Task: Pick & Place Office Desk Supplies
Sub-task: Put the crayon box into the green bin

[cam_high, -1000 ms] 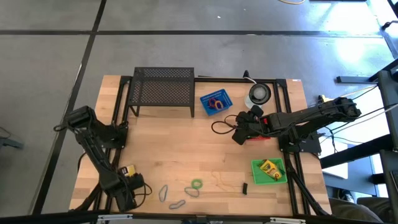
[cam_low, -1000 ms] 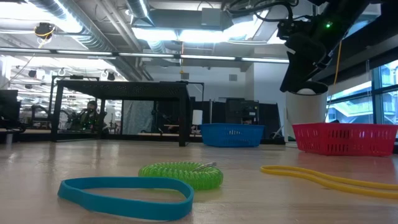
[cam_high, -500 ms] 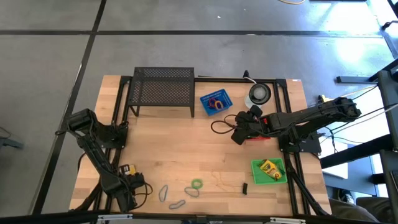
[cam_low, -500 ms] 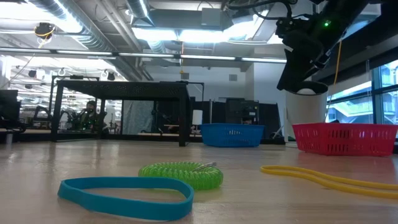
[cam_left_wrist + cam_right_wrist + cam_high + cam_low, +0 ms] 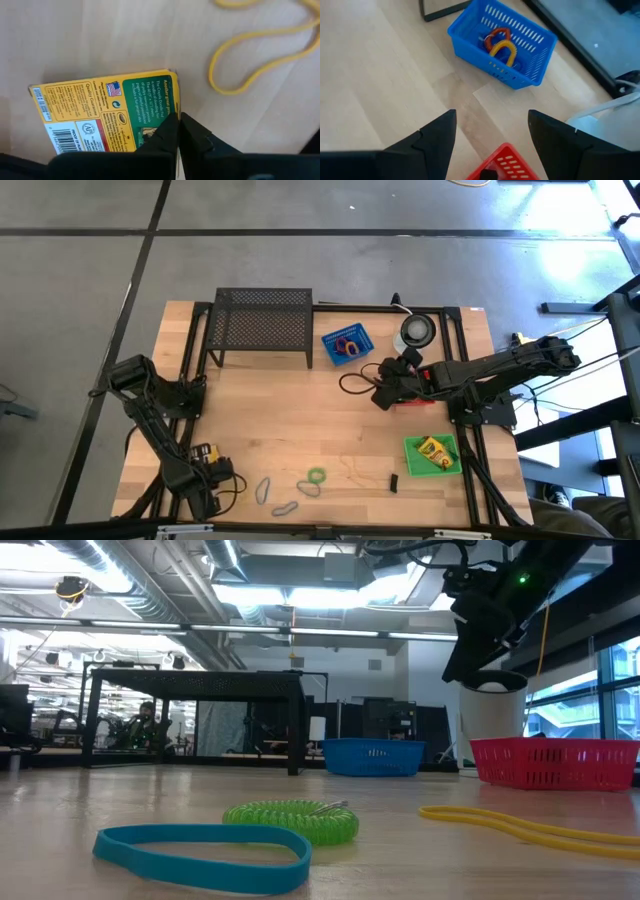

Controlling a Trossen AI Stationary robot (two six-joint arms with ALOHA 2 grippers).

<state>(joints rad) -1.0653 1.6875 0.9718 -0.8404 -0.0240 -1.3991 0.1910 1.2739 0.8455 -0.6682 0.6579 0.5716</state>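
Observation:
A yellow-green crayon box (image 5: pixel 105 117) lies flat on the table near its front left corner (image 5: pixel 203 451). My left gripper (image 5: pixel 178 120) points down at the box's green end, shut. A yellow rubber band (image 5: pixel 250 60) lies just beside it. More rubber bands (image 5: pixel 264 489), a green coil (image 5: pixel 316 476) and a black clip (image 5: pixel 393 483) lie along the front edge. My right gripper (image 5: pixel 490 127) hangs open over the red basket (image 5: pixel 506 162), holding nothing. A second crayon box sits in the green tray (image 5: pixel 432 452). My left gripper comes from above with its shut fingers at the side edge of the box's green end (image 5: pixel 172 107). One finger (image 5: pixel 162 135) overlaps that corner, and the box's edge shows between the two. The box lies flat on the table. I cannot tell whether the fingers touch it.
The black wire-mesh rack (image 5: pixel 262 325) stands at the back left. To its right are the blue basket (image 5: pixel 346 343) with rubber bands and a round white-and-dark disc (image 5: pixel 417 330). Bare wood lies between the rack and the front edge.

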